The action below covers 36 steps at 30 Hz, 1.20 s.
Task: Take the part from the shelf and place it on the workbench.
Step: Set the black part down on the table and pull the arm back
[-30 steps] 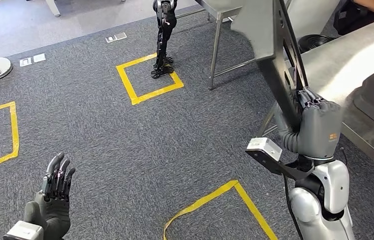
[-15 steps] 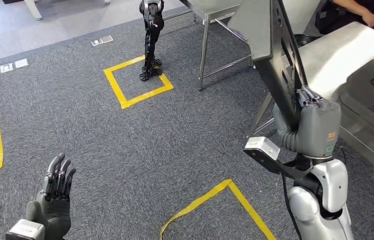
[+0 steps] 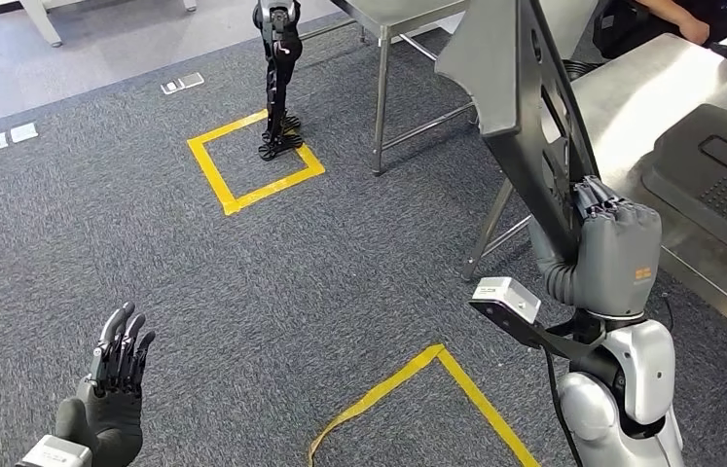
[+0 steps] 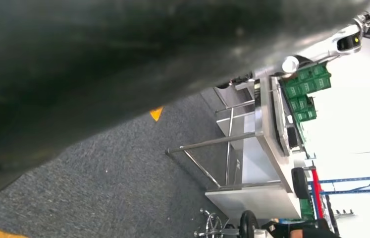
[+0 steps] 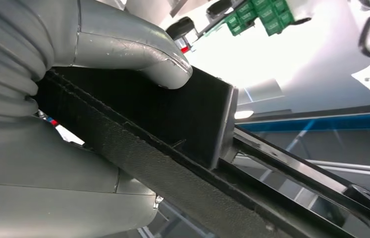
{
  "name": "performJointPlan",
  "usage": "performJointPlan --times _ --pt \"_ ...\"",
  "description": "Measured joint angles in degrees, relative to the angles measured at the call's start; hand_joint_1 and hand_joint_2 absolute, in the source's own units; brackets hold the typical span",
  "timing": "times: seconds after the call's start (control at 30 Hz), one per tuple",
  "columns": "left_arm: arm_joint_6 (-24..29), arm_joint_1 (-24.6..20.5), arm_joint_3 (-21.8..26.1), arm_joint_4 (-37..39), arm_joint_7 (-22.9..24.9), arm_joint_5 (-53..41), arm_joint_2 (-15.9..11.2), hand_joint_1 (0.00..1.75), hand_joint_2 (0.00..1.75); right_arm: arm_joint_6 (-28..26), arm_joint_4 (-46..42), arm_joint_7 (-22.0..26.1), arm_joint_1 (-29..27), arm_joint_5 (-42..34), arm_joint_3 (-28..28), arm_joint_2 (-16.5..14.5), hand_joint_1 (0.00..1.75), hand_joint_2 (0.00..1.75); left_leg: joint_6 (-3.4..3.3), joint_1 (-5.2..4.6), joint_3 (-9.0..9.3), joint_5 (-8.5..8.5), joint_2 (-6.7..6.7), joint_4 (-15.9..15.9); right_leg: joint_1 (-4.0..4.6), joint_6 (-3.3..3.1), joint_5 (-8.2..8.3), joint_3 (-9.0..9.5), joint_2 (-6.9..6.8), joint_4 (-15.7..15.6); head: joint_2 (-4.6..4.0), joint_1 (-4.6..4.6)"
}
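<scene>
The right hand [image 3: 604,243] grips the flat dark-grey metal panel part [image 3: 520,107] upright beside the steel counter [image 3: 651,107]; left hand [image 3: 116,375] empty, fingers apart. Carrying step; next, lowering it onto the counter.

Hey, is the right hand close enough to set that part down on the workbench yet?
Probably yes. The right hand holds the part upright beside the workbench, with nothing between them.
</scene>
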State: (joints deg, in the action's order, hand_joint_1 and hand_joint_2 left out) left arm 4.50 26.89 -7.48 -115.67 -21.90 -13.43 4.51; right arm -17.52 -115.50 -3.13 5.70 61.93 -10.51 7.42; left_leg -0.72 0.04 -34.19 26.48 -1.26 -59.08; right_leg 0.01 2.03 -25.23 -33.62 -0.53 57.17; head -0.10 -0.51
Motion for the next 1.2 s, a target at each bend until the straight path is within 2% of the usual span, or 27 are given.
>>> performJointPlan --times 0.07,0.1,0.17,0.2,0.23,0.27,0.33,0.37,0.4,0.43,0.5,0.57,0.6,0.63,0.7,0.73,0.77,0.8,0.83,0.9,0.93,1.0,1.07,1.13,1.2 --pt "0.0 0.0 0.0 0.0 -0.1 -0.2 0.0 0.0 0.0 0.0 -0.1 0.0 -0.1 0.1 0.0 -0.1 1.75 1.75 0.54 0.11 -0.52 1.27 0.36 -1.7 -0.5 -0.56 0.25 0.6 0.35 -0.4 0.0 0.07" --pt "-0.1 0.1 0.0 0.0 -0.2 -0.3 0.0 0.0 0.0 -0.1 -0.1 0.0 -0.2 0.1 0.0 -0.1 1.75 1.75 0.78 0.16 -1.56 2.81 0.71 -4.3 -0.77 -0.8 0.3 0.96 0.47 -0.5 0.0 0.11" --pt "-0.6 0.2 0.1 0.0 -0.7 -0.7 0.2 0.0 0.0 -0.3 -0.1 0.0 -0.6 0.3 0.0 -0.3 1.75 1.75 1.18 0.24 -5.06 6.58 1.18 -11.8 -0.79 -1.01 0.17 1.24 0.76 -0.5 0.01 0.16" --pt "-1.2 0.2 0.3 0.1 -0.9 -0.9 0.4 0.0 0.0 -0.4 -0.1 0.1 -0.9 0.5 0.0 -0.3 1.75 1.75 1.34 0.3 -6.75 7.64 1.23 -15.0 -0.79 -1.07 0.11 1.31 0.98 -0.5 0.01 0.16" --pt "-1.9 0.1 0.6 0.2 -1.1 -1.2 0.7 0.0 0.0 -0.6 -0.2 0.1 -1.3 0.7 0.0 -0.5 1.75 1.75 1.46 0.41 -7.56 7.47 1.24 -16.2 -0.82 -1.1 0.06 1.39 1.26 -0.5 0.01 0.19" --pt "-2.6 0.1 0.9 0.3 -1.3 -1.6 1.1 0.0 0.0 -0.7 -0.2 0.2 -1.7 1.0 0.0 -0.6 1.75 1.75 1.57 0.57 -7.19 6.13 1.24 -15.0 -0.88 -1.06 -0.02 1.51 1.59 -0.5 0.01 0.18" --pt "-4.2 0.0 1.7 0.5 -1.8 -2.3 2.1 0.0 0.0 -1.1 -0.4 0.2 -2.5 1.8 0.0 -1.0 1.75 1.75 1.91 1.14 -3.86 2.02 1.77 -7.8 -1.06 -0.7 -0.37 1.75 2.31 -0.2 0.0 0.19" --pt "-4.9 0.0 2.2 0.6 -2.1 -2.6 2.6 0.0 0.0 -1.2 -0.6 0.3 -2.8 2.4 0.0 -1.2 1.75 1.75 2.03 1.32 -2.19 0.74 2.31 -4.4 -1.01 -0.35 -0.64 1.67 2.68 0.2 0.0 0.18" --pt "-5.6 0.0 2.7 0.7 -2.4 -2.7 3.2 0.0 0.0 -1.3 -0.8 0.3 -3.0 3.0 -0.1 -1.5 1.75 1.75 2.0 1.37 -1.13 0.11 2.75 -2.2 -0.96 0.02 -0.83 1.5 2.99 0.5 0.0 0.17" --pt "-6.3 0.1 3.3 0.8 -2.6 -2.8 3.9 0.0 0.0 -1.3 -1.0 0.3 -3.1 3.8 -0.2 -1.7 1.75 1.75 1.82 1.24 -0.74 0.12 3.01 -1.2 -0.91 0.36 -0.91 1.29 3.27 0.7 0.0 0.18" --pt "-7.9 0.1 4.9 0.9 -2.9 -2.7 5.1 0.0 0.0 -0.9 -1.0 -0.2 -3.1 5.3 -0.9 -2.4 1.75 1.75 0.98 0.83 -0.78 0.11 2.58 -1.0 -0.95 0.89 -0.85 0.96 3.7 0.6 0.01 0.19" --pt "-10.4 0.1 6.9 0.9 -3.4 -2.7 6.4 0.0 0.0 -0.6 -0.8 -1.2 -2.6 6.4 -1.9 -3.2 1.75 1.75 0.06 0.78 -0.71 -0.13 2.07 -0.9 -1.04 1.12 -1.63 -0.07 3.03 2.1 0.0 0.12" --pt "-11.8 0.0 8.0 0.9 -3.8 -2.9 7.2 0.0 0.0 -0.6 -0.6 -1.7 -2.3 6.8 -2.4 -3.4 1.75 1.75 -0.31 0.83 -0.72 -0.23 1.84 -0.8 -1.05 1.05 -2.72 -1.35 2.42 4.4 -0.01 0.06" --pt "-13.3 -0.1 9.1 1.0 -4.0 -3.3 8.1 0.0 0.0 -0.6 -0.5 -2.1 -1.9 7.1 -2.8 -3.6 1.75 1.75 -0.54 0.8 -0.82 -0.28 1.65 -0.7 -1.03 0.88 -4.2 -3.19 1.77 8.0 -0.01 -0.02" --pt "-15.5 -0.5 11.0 1.1 -4.2 -4.1 9.6 0.0 0.0 -0.6 -0.2 -2.8 -1.4 7.3 -3.4 -3.8 1.75 1.75 -0.7 0.68 -1.04 -0.3 1.25 -0.8 -0.99 0.73 -6.92 -7.09 1.3 15.8 0.0 -0.08" --pt "-16.1 -0.7 11.7 1.2 -4.2 -4.4 10.1 0.0 0.0 -0.6 -0.1 -3.0 -1.4 7.4 -3.6 -3.9 1.75 1.75 -0.72 0.63 -1.08 -0.3 1.06 -0.8 -0.98 0.88 -7.34 -8.07 1.26 17.7 0.0 -0.08" --pt "-16.4 -0.9 12.2 1.3 -4.2 -4.5 10.5 0.0 0.0 -0.6 0.0 -3.1 -1.3 7.4 -3.8 -3.9 1.75 1.75 -0.73 0.59 -1.08 -0.3 0.88 -0.8 -0.95 1.2 -6.87 -7.87 1.21 17.2 0.0 -0.08" --pt "-16.6 -1.0 12.6 1.4 -4.2 -4.6 10.9 0.0 0.0 -0.6 0.1 -3.1 -1.3 7.4 -3.9 -4.0 1.75 1.75 -0.73 0.57 -1.05 -0.3 0.7 -0.8 -0.88 1.56 -5.6 -6.39 1.06 14.3 0.0 -0.08" --pt "-16.7 -1.2 13.0 1.4 -4.2 -4.7 11.2 0.0 0.0 -0.6 0.1 -3.2 -1.2 7.3 -4.0 -4.0 1.75 1.75 -0.72 0.56 -0.98 -0.31 0.54 -0.8 -0.72 1.82 -3.99 -4.04 0.55 9.8 0.01 -0.09" --pt "-17.0 -1.3 13.6 1.5 -4.3 -4.7 11.8 0.0 0.0 -0.7 0.1 -3.2 -1.1 7.3 -4.2 -4.1 1.75 1.75 -0.53 0.36 -0.87 -0.25 0.18 -0.8 -0.21 1.56 -1.62 -0.35 -0.46 2.5 -0.01 -0.04" --pt "-17.1 -1.3 13.8 1.6 -4.4 -4.8 11.9 0.0 0.0 -0.7 0.1 -3.3 -1.0 7.2 -4.2 -4.1 1.75 1.75 -0.35 0.28 -0.83 -0.24 0.01 -0.8 0.03 1.17 -1.16 0.35 -0.72 0.9 0.0 0.01" --pt "-17.5 -1.4 14.1 1.8 -4.5 -5.0 12.2 0.0 0.0 -1.0 0.1 -3.3 -1.1 7.3 -4.2 -4.1 1.75 1.75 0.21 0.27 -0.64 -0.27 -0.36 -0.5 0.2 0.34 -0.92 0.35 -0.22 0.4 0.01 0.04" --pt "-17.6 -1.4 14.3 1.9 -4.5 -5.1 12.4 0.0 0.0 -1.3 -0.2 -3.3 -1.6 7.3 -4.0 -4.0 1.75 1.75 0.81 0.36 -0.8 0.49 -0.13 -1.3 -0.35 -0.44 -0.53 0.99 0.25 -0.1 0.01 0.13" --pt "-17.6 -1.4 14.2 2.0 -4.5 -5.2 12.4 0.0 0.0 -1.7 -0.7 -3.3 -2.3 7.0 -3.6 -3.8 1.75 1.75 1.24 0.48 -2.71 3.51 0.67 -6.1 -0.86 -1.06 -0.27 1.66 0.63 -0.5 0.01 0.31" --pt "-17.4 -1.4 14.2 2.0 -4.3 -5.2 12.4 0.0 0.0 -1.9 -1.1 -3.3 -3.0 6.7 -3.2 -3.6 1.75 1.75 1.54 0.58 -6.1 7.0 1.12 -13.3 -0.82 -1.27 -0.29 1.76 1.12 -0.5 0.0 0.4"
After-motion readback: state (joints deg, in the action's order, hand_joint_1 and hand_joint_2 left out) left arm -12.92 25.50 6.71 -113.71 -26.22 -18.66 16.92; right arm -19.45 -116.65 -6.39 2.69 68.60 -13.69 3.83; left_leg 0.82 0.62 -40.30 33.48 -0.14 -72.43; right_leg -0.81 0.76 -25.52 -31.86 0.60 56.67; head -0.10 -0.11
